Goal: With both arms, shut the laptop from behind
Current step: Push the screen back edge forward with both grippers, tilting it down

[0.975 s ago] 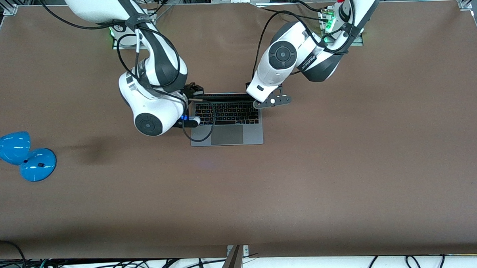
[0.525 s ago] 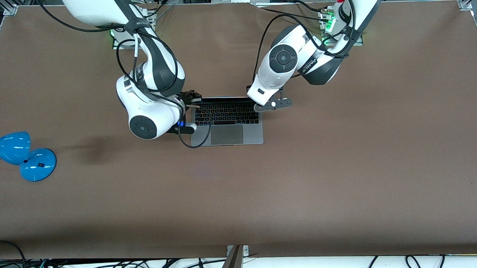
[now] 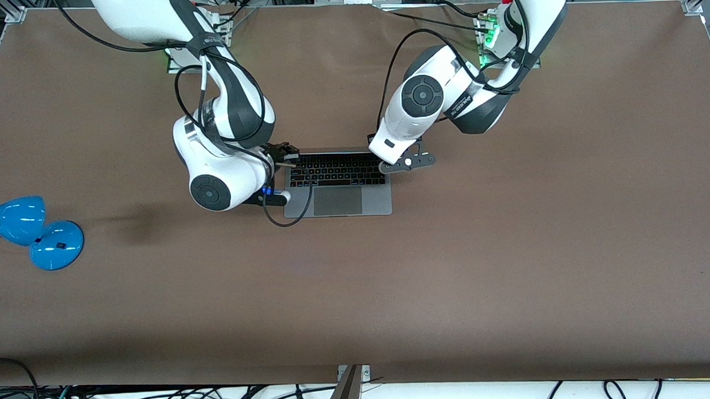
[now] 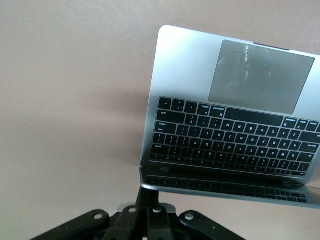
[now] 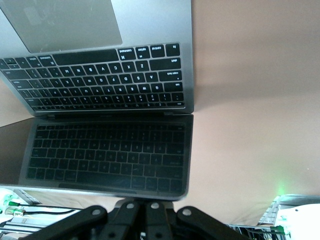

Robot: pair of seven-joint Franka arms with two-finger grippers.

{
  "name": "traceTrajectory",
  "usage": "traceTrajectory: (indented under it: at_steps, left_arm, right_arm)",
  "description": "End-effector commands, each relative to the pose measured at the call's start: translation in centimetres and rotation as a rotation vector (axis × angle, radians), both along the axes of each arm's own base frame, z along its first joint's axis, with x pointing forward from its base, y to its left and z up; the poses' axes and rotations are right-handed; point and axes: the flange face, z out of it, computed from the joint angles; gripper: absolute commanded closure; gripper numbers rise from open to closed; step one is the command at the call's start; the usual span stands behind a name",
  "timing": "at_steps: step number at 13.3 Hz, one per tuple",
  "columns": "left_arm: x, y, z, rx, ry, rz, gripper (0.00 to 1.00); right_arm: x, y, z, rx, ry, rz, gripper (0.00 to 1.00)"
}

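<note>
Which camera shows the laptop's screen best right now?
Right wrist view: the laptop's screen shows broadly at lower left, mirroring the keyboard. Left wrist view shows only a thin strip; in front view it is foreshortened to almost nothing.

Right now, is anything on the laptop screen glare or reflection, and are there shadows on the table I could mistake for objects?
Right wrist view: the laptop screen mirrors the keyboard, no harsh glare. Left wrist view: the trackpad carries a pale sheen, the screen edge a thin keyboard reflection. Front view: a soft dark patch on the table near the blue lamp is only shadow.
</note>
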Motion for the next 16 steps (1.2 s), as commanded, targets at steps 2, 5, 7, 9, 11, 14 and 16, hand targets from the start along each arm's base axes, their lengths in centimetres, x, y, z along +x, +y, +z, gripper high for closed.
traceTrajectory:
  at_steps: [2,5,7,9,11,14,16]
  left_arm:
    - [1.3,-0.6,-0.7,0.007,-0.03,0.003,1.0]
    - [1.5,-0.7,-1.5,-0.001,-0.03,0.018,1.0]
    - [1.5,-0.7,-2.0,0.002,-0.021,0.018,1.0]
    - [2.1,-0.9,-2.0,-0.007,-0.027,0.023,1.0]
    - [2.4,-1.0,-2.5,0.011,-0.04,0.031,1.0]
    - [2.6,-1.1,-3.5,0.026,-0.038,0.031,1.0]
    - [2.6,-1.1,-3.9,0.027,-0.033,0.032,1.0]
  right_arm:
    - [1.2,0.2,-0.2,-0.002,-0.042,-0.005,1.0]
    - [1.5,0.3,-0.9,-0.002,-0.053,-0.013,1.0]
    - [1.7,0.3,-1.3,0.002,-0.064,-0.014,1.0]
    - [2.0,0.2,-1.5,0.011,-0.086,0.001,1.0]
    - [2.4,-0.2,-1.7,-0.004,-0.102,0.003,1.0]
    - [2.8,-0.2,-2.2,0.004,-0.13,0.004,1.0]
    - [3.1,-0.7,-2.5,-0.015,-0.141,0.014,1.0]
